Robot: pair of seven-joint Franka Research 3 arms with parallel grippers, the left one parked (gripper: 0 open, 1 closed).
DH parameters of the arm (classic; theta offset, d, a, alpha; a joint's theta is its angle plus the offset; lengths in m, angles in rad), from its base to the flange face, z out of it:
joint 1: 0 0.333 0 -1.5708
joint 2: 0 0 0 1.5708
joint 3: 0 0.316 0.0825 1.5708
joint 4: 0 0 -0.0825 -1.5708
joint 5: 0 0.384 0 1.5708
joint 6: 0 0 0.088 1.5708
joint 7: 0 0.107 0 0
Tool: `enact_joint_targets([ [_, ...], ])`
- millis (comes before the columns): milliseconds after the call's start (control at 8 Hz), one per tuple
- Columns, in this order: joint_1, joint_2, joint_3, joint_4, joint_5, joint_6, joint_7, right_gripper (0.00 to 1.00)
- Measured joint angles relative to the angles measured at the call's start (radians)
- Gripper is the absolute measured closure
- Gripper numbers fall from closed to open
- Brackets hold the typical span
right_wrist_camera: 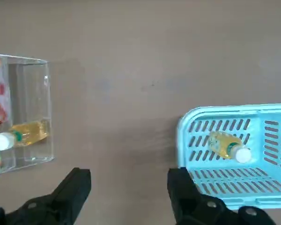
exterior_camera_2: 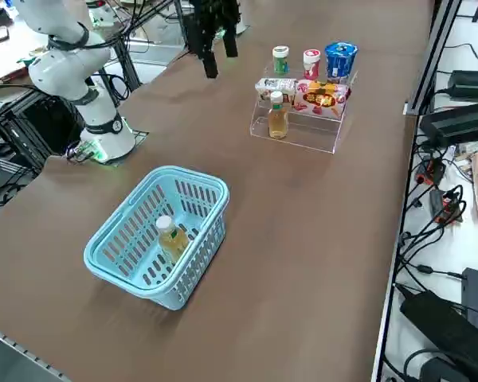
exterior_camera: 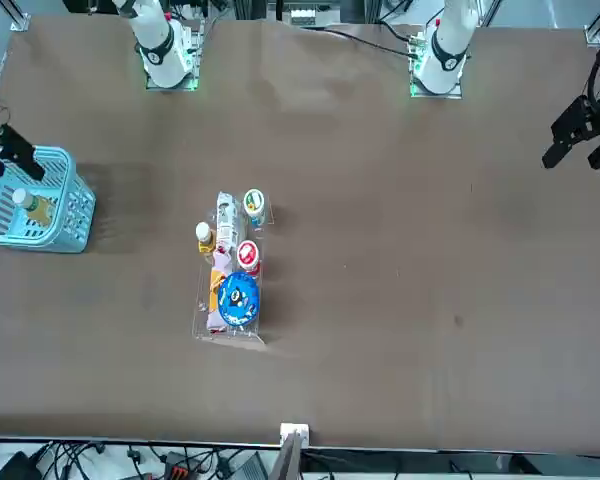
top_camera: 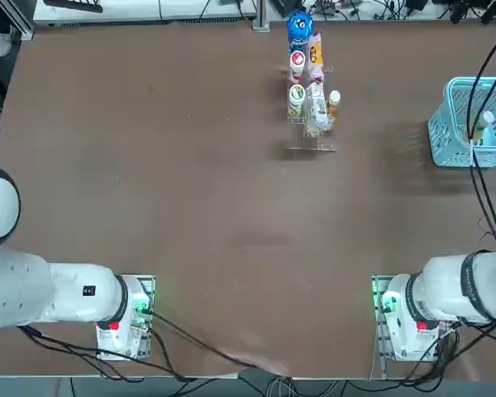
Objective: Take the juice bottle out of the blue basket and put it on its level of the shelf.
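The right gripper (right_wrist_camera: 129, 187) hangs above the bare brown worktop (top_camera: 190, 207) with its two black fingers (right_wrist_camera: 75, 187) spread wide apart and nothing between them; in the wrist view the gap between them opens onto empty worktop, with the blue basket (right_wrist_camera: 234, 187) just beside one finger and the shelf (right_wrist_camera: 28, 117) off to the other side. The juice bottle (exterior_camera_2: 172, 237) stands leaning inside the blue basket, white cap up, amber liquid visible through the lattice wall. The basket sits on the worktop near its edge on the robot's right side, well apart from the shelf. The clear tiered shelf stands towards the far side of the worktop. A near-alike small amber bottle (exterior_camera_2: 277, 116) stands on its lowest level, with packets and tubs on the levels behind.
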Motion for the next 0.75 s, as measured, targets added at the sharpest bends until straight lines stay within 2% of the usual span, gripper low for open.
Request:
enact_joint_targets([
  [500,-0.263,0.146,-0.013,-0.048,-0.001,0.136,-0.156,0.00],
  [750,-0.338,0.187,-0.015,-0.104,-0.001,0.228,-0.194,0.00],
])
